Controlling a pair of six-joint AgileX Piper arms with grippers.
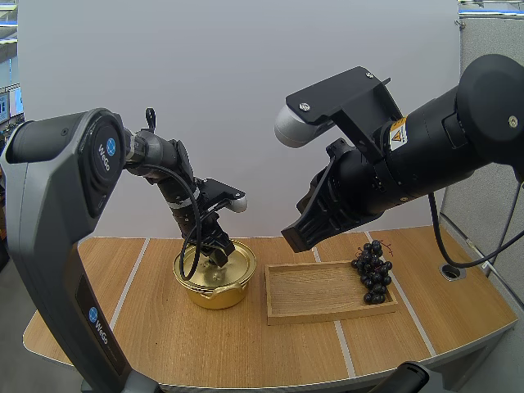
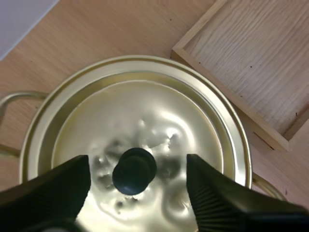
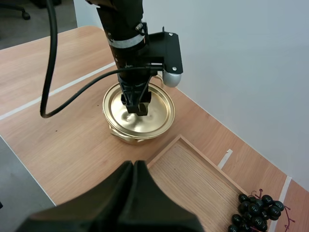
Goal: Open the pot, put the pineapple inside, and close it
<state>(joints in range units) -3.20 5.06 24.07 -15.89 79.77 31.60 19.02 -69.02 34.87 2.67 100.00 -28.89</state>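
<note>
On the table (image 1: pixel 246 344), one lidded pot (image 1: pixel 217 293), one tray (image 1: pixel 315 288), one grape bunch (image 1: pixel 373 273)

A light wooden table (image 1: pixel 246 344) with rounded corners was crossed by pale stripes (image 1: pixel 131 282) running toward twelve o'clock. A round cable port (image 1: pixel 452 271) sat in its top at three o'clock. A plain white panel (image 1: pixel 229 98) stood behind the far edge at twelve o'clock. Grey floor (image 3: pixel 14 193) lay beyond the table's edge.
</note>
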